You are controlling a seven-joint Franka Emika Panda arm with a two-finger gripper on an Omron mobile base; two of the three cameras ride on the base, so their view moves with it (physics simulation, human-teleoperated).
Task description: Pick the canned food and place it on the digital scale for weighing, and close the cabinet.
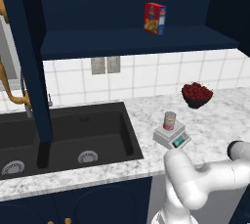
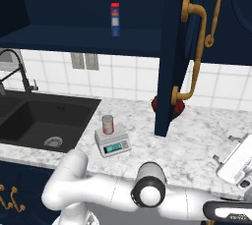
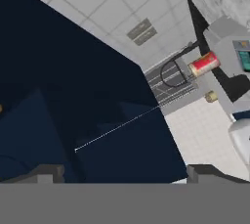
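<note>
The canned food (image 1: 169, 120) (image 2: 108, 124), a small red-and-cream can, stands upright on the digital scale (image 1: 172, 138) (image 2: 113, 144) on the marble counter. In the hand view the can (image 3: 204, 64) and the scale (image 3: 229, 42) appear at the right. The navy cabinet (image 1: 122, 3) is open, with one door (image 1: 28, 61) swung out on the left and the other door (image 2: 170, 52), with its curved gold handle (image 2: 195, 47), on the right. My gripper (image 2: 224, 149) (image 3: 122, 171) hangs open and empty low on the right, facing the navy door (image 3: 73, 96).
A red and yellow box (image 1: 155, 18) (image 2: 115, 19) stands on the cabinet shelf. A dark bowl of red fruit (image 1: 197, 94) sits at the back of the counter. The black sink (image 1: 63, 140) with its faucet (image 2: 15, 67) lies to the left.
</note>
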